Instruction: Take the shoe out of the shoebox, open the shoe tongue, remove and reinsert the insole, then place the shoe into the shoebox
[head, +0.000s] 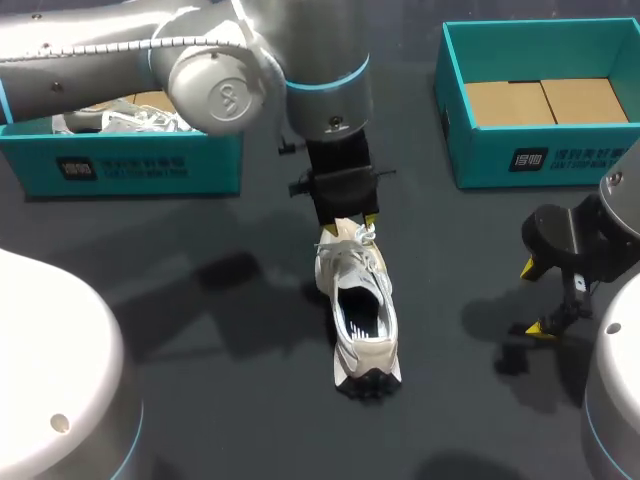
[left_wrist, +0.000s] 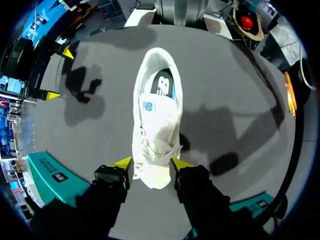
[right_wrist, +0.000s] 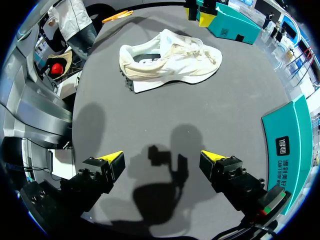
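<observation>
Left claw (left_wrist: 151, 162) clamps the shoe (left_wrist: 156, 115) at its toe, long axis running straight ahead to the heel, while right claw (right_wrist: 162, 159) hangs spread, well apart

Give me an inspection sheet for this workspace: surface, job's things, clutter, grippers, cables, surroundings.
Surface: dark grey table.
Job's things: white shoe upright on its sole mid-table, insole inside it. The left shoebox holds another shoe; the right shoebox shows only cardboard inside.
Clutter: an orange object at the table's edge.
Grippers: left gripper appears closed on the shoe's toe, one finger at each side; right gripper open, empty, above bare table.
Cables: one runs along the left arm.
Surroundings: nothing seen reaching over the table.
</observation>
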